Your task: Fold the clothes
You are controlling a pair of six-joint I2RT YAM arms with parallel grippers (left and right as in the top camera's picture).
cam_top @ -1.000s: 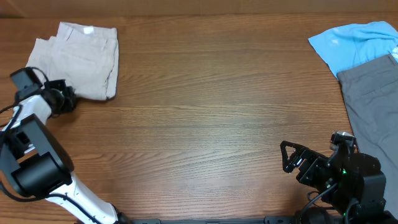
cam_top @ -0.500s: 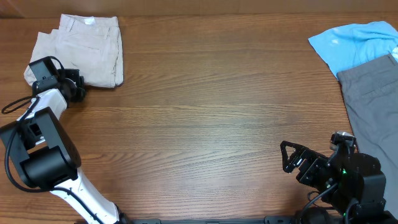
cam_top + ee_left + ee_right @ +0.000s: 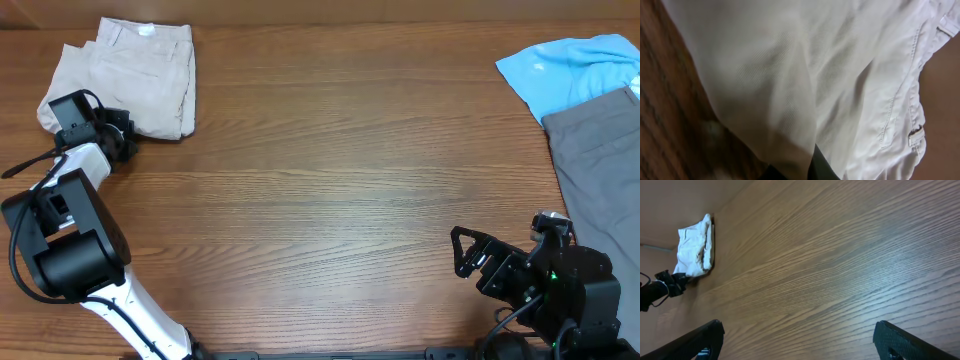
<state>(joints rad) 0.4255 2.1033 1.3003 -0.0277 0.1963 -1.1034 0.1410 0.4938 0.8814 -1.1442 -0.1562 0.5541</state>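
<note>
The beige shorts (image 3: 140, 75) lie folded at the table's far left corner, white tag at the top edge. My left gripper (image 3: 122, 138) is at their near left edge. In the left wrist view the shorts' fabric (image 3: 815, 65) fills the frame and drapes over a dark finger of the gripper (image 3: 800, 172), which looks shut on the cloth. My right gripper (image 3: 465, 255) is open and empty at the near right, high over bare wood (image 3: 800, 345). The shorts show small and far off in the right wrist view (image 3: 692, 250).
A light blue shirt (image 3: 570, 70) lies at the far right corner. Grey trousers (image 3: 600, 170) lie along the right edge, partly over the shirt. Brown wooden table (image 3: 340, 160) spans the middle.
My left gripper has moved away from me with the shorts' edge; the shorts shifted toward the far edge and sit more compact. The right arm has not moved.
</note>
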